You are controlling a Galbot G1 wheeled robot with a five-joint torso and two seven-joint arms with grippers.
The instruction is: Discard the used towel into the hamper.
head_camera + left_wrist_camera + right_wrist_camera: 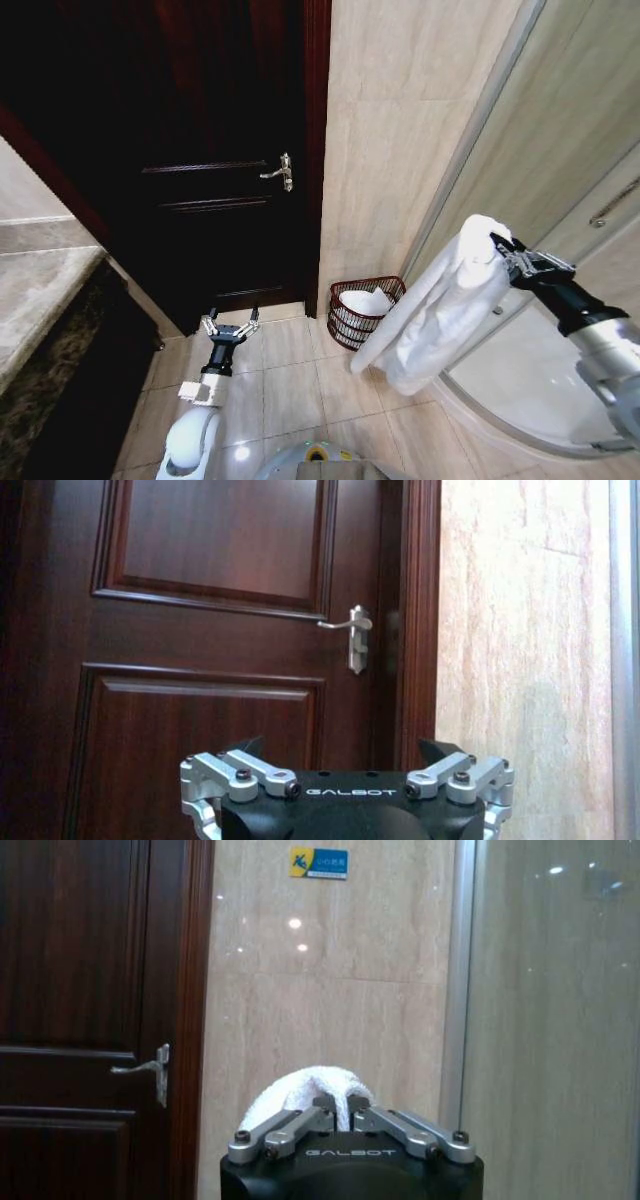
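Observation:
A white towel (440, 305) hangs in a long fold from my right gripper (497, 246), which is shut on its top end, high at the right. In the right wrist view the towel (305, 1091) bulges above the closed fingers of the gripper (340, 1108). The hamper (364, 310), a small dark reddish-brown wire basket with white cloth inside, stands on the floor in the corner by the door frame, below and left of the hanging towel. My left gripper (229, 326) is held low at the left, open, pointing at the door; its fingers (240, 769) are spread with nothing between them.
A dark wooden door (200, 170) with a metal handle (280, 172) fills the back left. A beige tiled wall (400, 130) and a glass shower enclosure (560, 200) stand at the right. A stone counter (40, 290) runs along the left. Tiled floor (290, 380) lies between.

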